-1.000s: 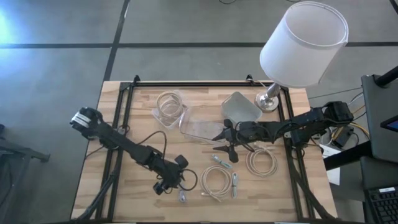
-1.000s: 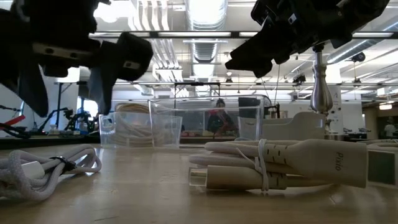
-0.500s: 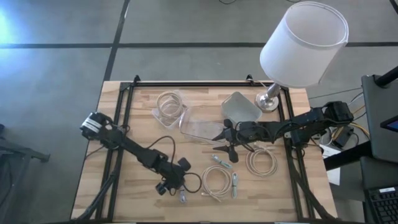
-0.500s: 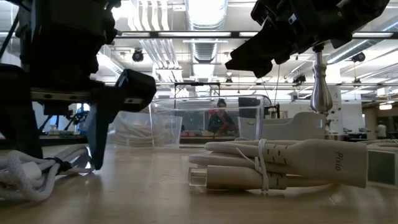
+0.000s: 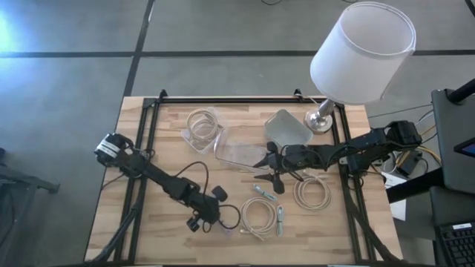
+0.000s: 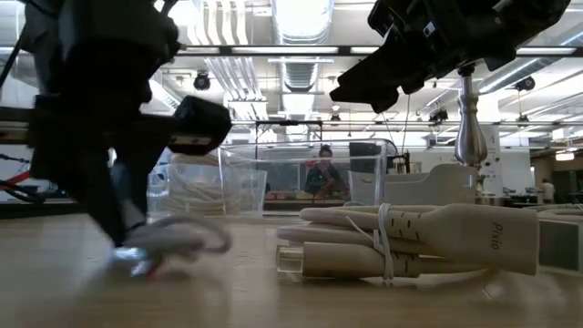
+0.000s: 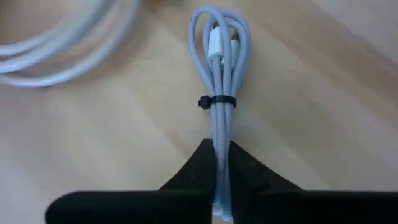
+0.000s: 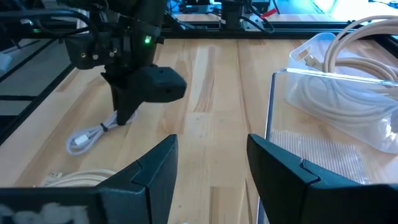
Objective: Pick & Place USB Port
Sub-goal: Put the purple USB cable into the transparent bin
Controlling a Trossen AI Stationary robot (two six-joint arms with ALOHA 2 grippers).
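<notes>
A light grey braided USB cable bundle, bound by a black tie, is held just above the wood table near its front edge. My left gripper is shut on one end of it. The right wrist view shows the same bundle running out from under that gripper. In the low view the bundle looks blurred beside the left gripper. My right gripper hangs open above the table's middle right, with nothing between its fingers. My left gripper pinches the bundle's several strands between its two fingers, at the end just short of the black tie. The fingers slant down from the table's left and far side, roughly in line with the bundle. The looped free end hangs just clear of the table.
Two clear containers and a pale box stand at the back middle. A lamp stands at the back right. Beige cable coils and small connectors lie right of the left gripper.
My left gripper has sunk onto the cable bundle and shut on its end, taking hold. In the low view the bundle has shifted toward the table's right and its strands are drawn together.
</notes>
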